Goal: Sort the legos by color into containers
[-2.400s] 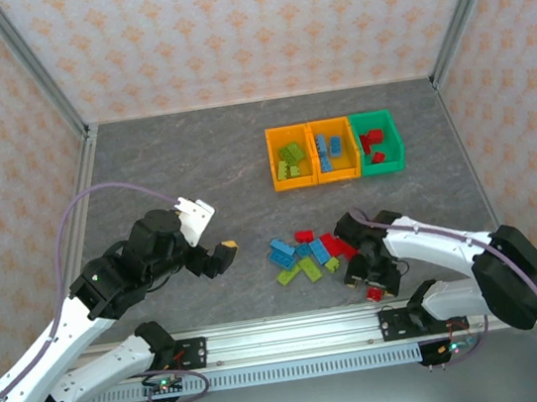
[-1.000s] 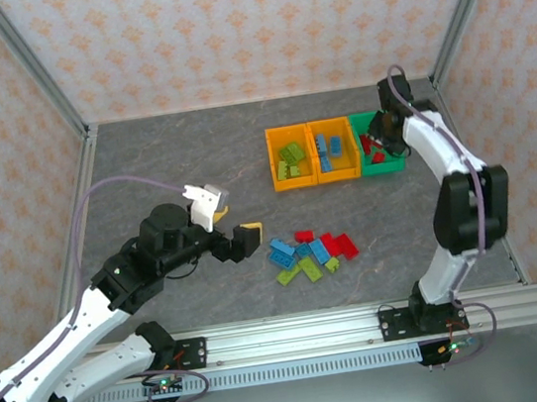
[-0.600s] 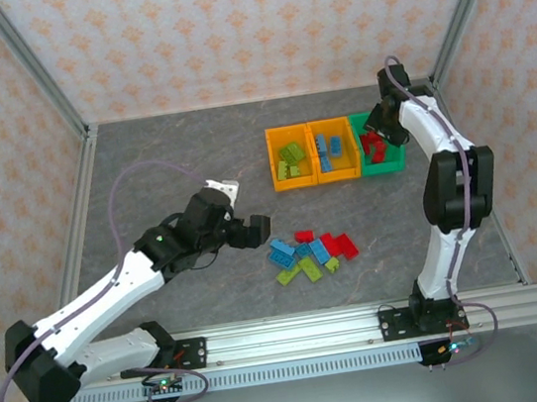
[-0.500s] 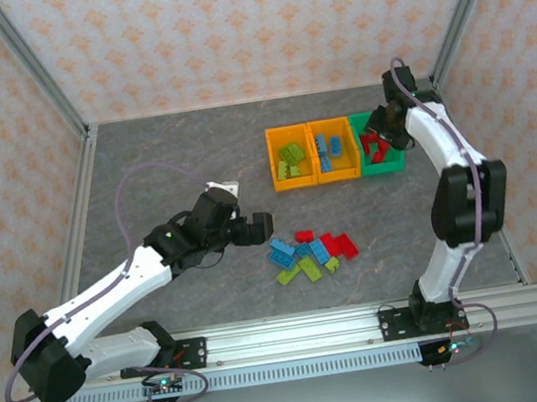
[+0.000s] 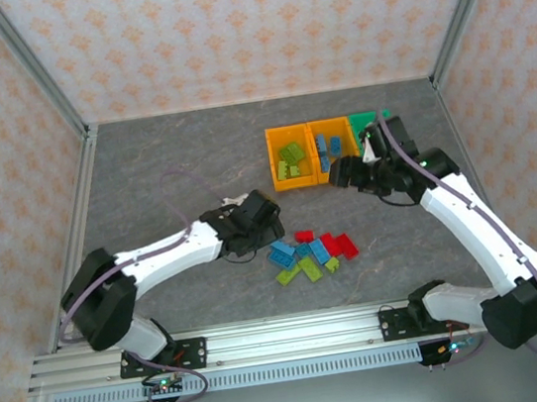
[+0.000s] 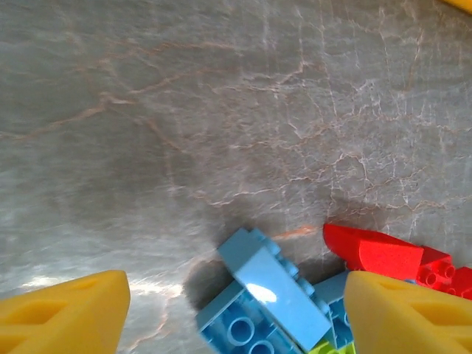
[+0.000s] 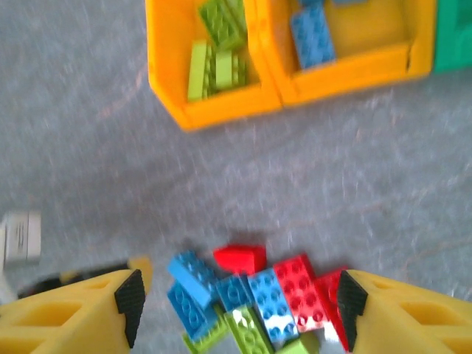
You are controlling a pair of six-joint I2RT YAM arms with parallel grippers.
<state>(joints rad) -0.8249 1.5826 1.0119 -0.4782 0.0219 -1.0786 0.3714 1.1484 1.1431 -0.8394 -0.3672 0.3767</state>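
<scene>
The loose legos [image 5: 308, 255], light blue, red and lime green, lie in a small pile at the table's front centre. My left gripper [image 5: 266, 227] is low at the pile's left end, open. In the left wrist view its yellow fingers [image 6: 68, 310] straddle a light blue brick [image 6: 274, 289], with a red brick [image 6: 372, 251] to the right. My right gripper [image 5: 342, 173] hangs open in front of the middle bin, holding nothing. In the right wrist view the pile [image 7: 258, 295] lies far below, between its fingers [image 7: 404, 311].
Three bins stand in a row behind the pile. The left orange-yellow bin [image 5: 277, 165] holds lime green bricks and the middle orange-yellow bin [image 5: 317, 159] holds light blue ones. The green bin [image 5: 375, 118] is mostly covered by my right arm. Metal posts frame the walled table.
My left arm has reached right and down to the pile's left end. My right arm has swung from over the green bin to the front of the middle bin.
</scene>
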